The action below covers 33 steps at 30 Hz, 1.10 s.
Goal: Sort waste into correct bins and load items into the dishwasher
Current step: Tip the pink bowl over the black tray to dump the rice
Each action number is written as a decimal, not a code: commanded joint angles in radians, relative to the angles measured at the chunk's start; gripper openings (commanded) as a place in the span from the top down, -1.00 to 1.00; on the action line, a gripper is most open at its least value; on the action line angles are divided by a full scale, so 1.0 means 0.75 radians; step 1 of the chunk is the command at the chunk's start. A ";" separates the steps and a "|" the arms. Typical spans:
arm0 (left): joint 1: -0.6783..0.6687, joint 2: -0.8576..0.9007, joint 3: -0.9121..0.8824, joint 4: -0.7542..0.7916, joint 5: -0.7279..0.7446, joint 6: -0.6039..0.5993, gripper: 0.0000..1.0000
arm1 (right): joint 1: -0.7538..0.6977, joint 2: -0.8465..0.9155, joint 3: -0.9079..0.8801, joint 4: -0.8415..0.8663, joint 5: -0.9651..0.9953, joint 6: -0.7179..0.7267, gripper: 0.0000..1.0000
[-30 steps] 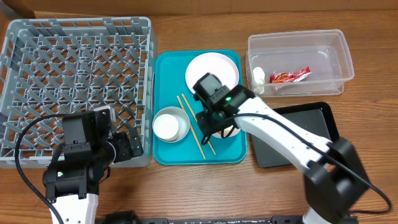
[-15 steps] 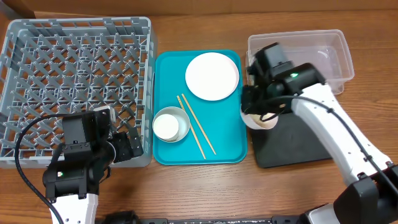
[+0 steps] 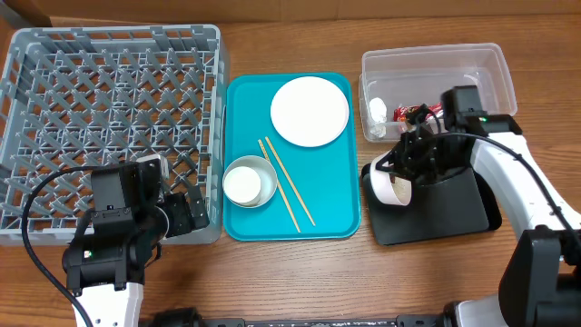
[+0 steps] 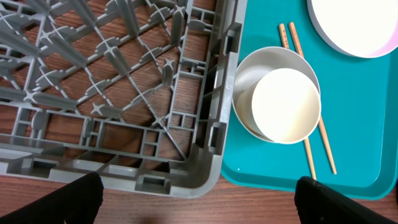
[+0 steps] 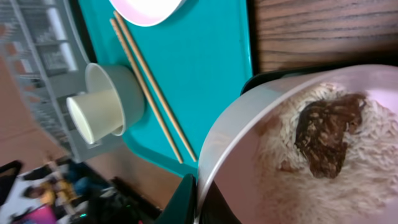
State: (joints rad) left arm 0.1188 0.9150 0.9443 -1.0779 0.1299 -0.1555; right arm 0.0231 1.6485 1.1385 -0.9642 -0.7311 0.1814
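Note:
My right gripper [image 3: 402, 169] [image 5: 200, 200] is shut on the rim of the small pink dish [image 3: 385, 185] [image 5: 249, 174]. It holds the dish tilted on its side over the left end of the black tray [image 3: 454, 211]. White rice [image 5: 283, 149] and a brown lump [image 5: 326, 132] cling inside the dish. The clear tub [image 3: 495, 86] holds the red wrapper [image 3: 423, 112] and a white scrap [image 3: 378, 111]. The white plate [image 3: 310, 110], the chopsticks [image 3: 287, 183] and the bowl [image 3: 263, 171] with the cup [image 3: 243, 184] in it lie on the teal tray [image 3: 243, 104]. My left gripper [image 3: 186, 216] [image 4: 199, 208] is open and empty at the grey rack's [image 3: 109, 109] front right corner.
The rack [image 4: 124, 81] fills the left of the table, with its right wall against the teal tray [image 4: 354, 124]. Bare wooden table lies in front of the tray and rack. The black tray's right half is free of objects.
My right arm carried the pink dish from the teal tray rightwards to the black tray and tipped it on its side. The left arm has not moved.

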 commanded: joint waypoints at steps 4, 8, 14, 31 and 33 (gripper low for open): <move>0.007 0.002 0.035 0.002 -0.009 0.002 -1.00 | -0.188 -0.011 -0.138 0.150 -0.401 0.012 0.92; 0.007 0.002 0.035 0.006 -0.009 0.002 -0.99 | -0.283 -0.011 -0.215 0.225 -0.584 0.054 0.92; 0.007 0.002 0.035 0.006 -0.009 0.002 -0.99 | -0.397 -0.011 -0.254 0.243 -0.734 0.114 0.92; 0.007 0.002 0.035 0.006 -0.009 0.002 -1.00 | -0.670 -0.011 -0.254 0.391 -1.009 0.531 0.92; 0.007 0.002 0.035 0.006 -0.009 0.002 -1.00 | -0.686 -0.011 -0.254 0.449 -1.092 0.594 0.92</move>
State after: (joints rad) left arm 0.1188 0.9150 0.9447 -1.0767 0.1299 -0.1551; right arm -0.4744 1.6485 0.9478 -0.6579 -1.4078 0.5190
